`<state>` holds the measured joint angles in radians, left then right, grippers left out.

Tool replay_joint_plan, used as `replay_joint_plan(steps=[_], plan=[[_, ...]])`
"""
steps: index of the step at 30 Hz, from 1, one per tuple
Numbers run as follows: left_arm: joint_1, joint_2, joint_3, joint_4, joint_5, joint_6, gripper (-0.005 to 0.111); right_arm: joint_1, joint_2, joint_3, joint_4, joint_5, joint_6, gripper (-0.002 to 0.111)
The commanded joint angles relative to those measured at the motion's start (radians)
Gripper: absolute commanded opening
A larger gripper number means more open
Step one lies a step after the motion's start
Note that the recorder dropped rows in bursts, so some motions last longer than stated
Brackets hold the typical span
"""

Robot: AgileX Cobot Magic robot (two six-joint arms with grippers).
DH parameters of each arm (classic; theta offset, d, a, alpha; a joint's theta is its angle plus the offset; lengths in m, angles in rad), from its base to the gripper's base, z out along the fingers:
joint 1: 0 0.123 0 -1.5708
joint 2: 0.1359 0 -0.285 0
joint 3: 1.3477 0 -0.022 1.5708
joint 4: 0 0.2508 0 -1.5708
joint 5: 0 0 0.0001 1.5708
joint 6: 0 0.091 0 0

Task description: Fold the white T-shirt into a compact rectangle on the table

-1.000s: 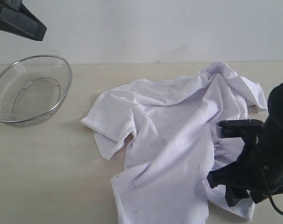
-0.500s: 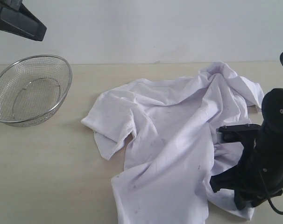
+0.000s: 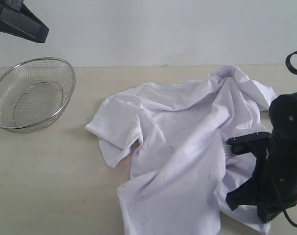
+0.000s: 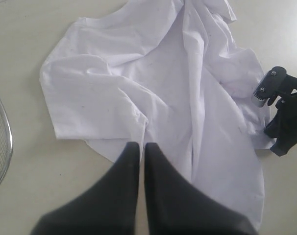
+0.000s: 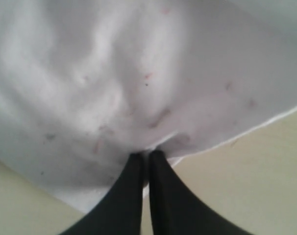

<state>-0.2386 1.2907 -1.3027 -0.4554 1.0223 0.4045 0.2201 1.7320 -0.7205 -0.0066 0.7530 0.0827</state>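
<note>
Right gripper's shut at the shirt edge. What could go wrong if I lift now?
1. The right gripper seems to pinch only the very edge of the white T-shirt; the cloth may slip out.
2. The left gripper is shut and off the cloth, so nothing anchors it: the whole crumpled shirt might drag across the table rather than spread.

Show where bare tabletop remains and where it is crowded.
Free: the table between wire-mesh bowl and white T-shirt, running toward the camera; also the strip behind the shirt. Crowded: the right side, where the right fingers pinch the shirt.
</note>
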Motion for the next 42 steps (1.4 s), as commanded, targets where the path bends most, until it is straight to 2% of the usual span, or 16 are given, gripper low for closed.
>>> replay_joint_plan(steps=[1,14,20,25,30,34,42], plan=[[0.001,-0.007,0.002,0.004,-0.006,0.007,0.004,-0.001,0.034,0.023,-0.06,0.095,0.032,0.0],[0.001,-0.007,0.002,0.004,-0.004,0.007,0.004,-0.009,0.034,0.023,-0.218,0.246,0.072,0.0],[0.001,-0.007,0.002,0.006,-0.002,0.007,0.004,-0.154,0.03,0.023,-0.251,0.267,0.072,0.0],[0.001,-0.007,0.002,0.006,-0.02,0.007,0.004,-0.19,-0.079,0.013,-0.19,0.184,0.067,0.0],[0.001,-0.003,0.002,0.003,-0.044,0.007,0.004,-0.189,-0.232,-0.029,0.05,0.125,-0.089,0.0],[0.001,0.002,0.002,0.003,-0.056,0.007,0.004,-0.189,-0.225,-0.022,0.18,0.107,-0.162,0.0],[0.001,0.002,0.002,0.0,-0.061,0.007,0.004,-0.189,-0.158,0.006,0.211,0.034,-0.172,0.0]])
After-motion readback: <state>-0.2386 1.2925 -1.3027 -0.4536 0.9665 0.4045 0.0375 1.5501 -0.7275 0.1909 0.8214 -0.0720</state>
